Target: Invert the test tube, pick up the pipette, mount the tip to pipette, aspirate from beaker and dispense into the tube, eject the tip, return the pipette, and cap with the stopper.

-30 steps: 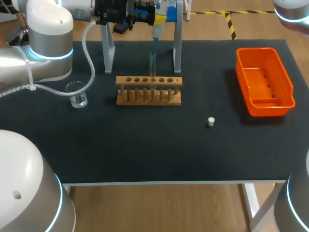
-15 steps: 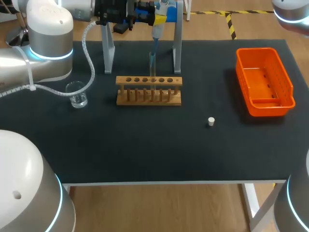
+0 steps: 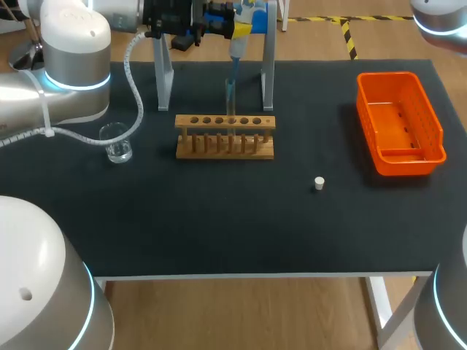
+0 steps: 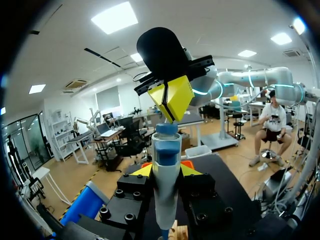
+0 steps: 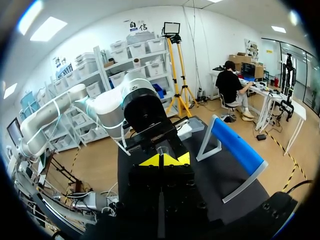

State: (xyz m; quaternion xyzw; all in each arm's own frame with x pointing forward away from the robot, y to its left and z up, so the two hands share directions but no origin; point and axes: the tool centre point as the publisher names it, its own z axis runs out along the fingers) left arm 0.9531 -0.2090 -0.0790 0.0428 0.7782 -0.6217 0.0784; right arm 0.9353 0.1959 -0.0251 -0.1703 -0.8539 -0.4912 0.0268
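My left gripper [image 3: 232, 23] [image 4: 166, 171] is at the table's back, shut on the blue and white pipette [image 3: 238, 45] [image 4: 166, 190], which it holds upright. Its tip [image 3: 231, 93] points down into a clear test tube standing in the wooden rack [image 3: 225, 137]. In the left wrist view my right gripper [image 4: 172, 99] is shut, its yellow tips right above the pipette's blue top button. The right wrist view shows its own shut tips [image 5: 162, 160] facing my left arm's wrist. The glass beaker [image 3: 117, 142] stands left of the rack. The white stopper [image 3: 319, 183] lies to the rack's right, nearer the front.
An orange bin [image 3: 430, 117] sits at the right side of the black table [image 3: 233, 226]. The pipette stand's metal legs [image 3: 268, 69] rise just behind the rack. My left arm's cable [image 3: 135, 87] hangs over the beaker's area.
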